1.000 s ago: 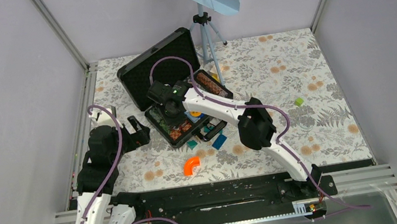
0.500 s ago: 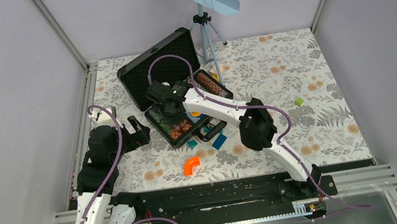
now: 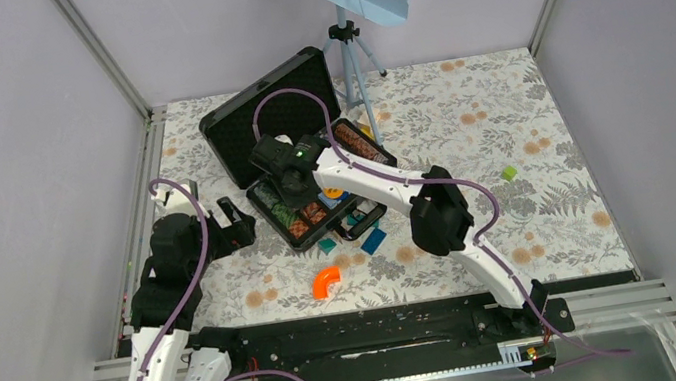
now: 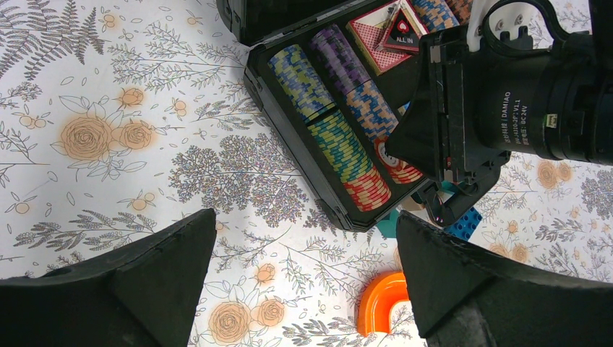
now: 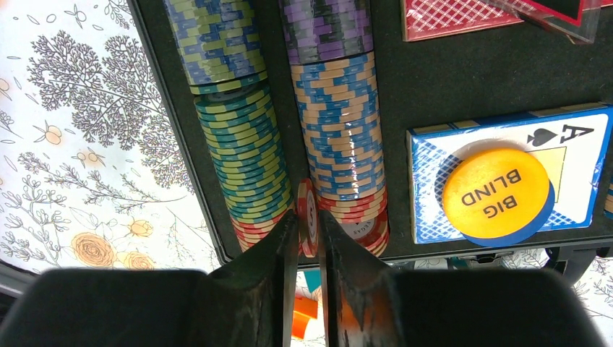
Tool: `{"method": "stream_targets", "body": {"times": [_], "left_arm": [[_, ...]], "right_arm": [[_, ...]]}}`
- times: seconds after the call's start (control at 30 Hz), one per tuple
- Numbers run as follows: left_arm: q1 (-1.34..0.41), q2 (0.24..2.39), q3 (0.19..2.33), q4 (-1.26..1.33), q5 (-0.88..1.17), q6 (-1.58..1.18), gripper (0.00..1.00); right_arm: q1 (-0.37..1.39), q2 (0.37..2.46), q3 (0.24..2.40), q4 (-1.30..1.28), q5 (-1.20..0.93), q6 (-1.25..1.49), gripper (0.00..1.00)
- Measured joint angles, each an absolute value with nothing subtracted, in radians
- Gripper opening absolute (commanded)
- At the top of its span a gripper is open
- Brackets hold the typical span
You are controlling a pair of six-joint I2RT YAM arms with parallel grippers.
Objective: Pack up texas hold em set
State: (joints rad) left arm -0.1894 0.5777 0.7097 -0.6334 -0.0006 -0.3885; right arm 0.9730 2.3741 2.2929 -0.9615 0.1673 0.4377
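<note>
Red chip (image 5: 309, 217) pinched by down-reaching right fingers (image 5: 269, 285); left fingers (image 4: 148, 285) spread wide, empty.

Red deck (image 5: 448, 18) cut off at top edge — orange piece (image 5: 306, 312) mostly hidden behind right jaws.

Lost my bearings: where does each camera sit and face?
Top external: above, behind the bases, looking down on table and open briefcase; left arm, right arm show.
Left wrist: low, facing the chip rows; open left gripper frames it.
Right wrist: down into the briefcase; right gripper pinches a red chip.
Shared: both wrist views show the chip rows.
</note>
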Motion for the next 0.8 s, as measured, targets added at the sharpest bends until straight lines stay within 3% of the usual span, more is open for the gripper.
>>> {"method": "stream_targets", "body": {"times": [0.47, 0.7, 0.8], "left_arm": [[-0.189, 0.578, 0.710, -0.633, -0.001, -0.389, 0.94], [-0.189, 0.578, 0.710, -0.633, -0.001, -0.389, 0.94], [-0.189, 0.578, 0.710, -0.634, -0.001, -0.389, 0.94]], "right_arm": [[0.972, 2.374, 2.276, -0.963, 0.167, 0.431, 0.26], [0.967, 2.374, 2.260, -0.970, 0.167, 0.424, 0.15], [0.966, 2.374, 2.260, -0.968, 0.157, 0.422, 0.05]]}}
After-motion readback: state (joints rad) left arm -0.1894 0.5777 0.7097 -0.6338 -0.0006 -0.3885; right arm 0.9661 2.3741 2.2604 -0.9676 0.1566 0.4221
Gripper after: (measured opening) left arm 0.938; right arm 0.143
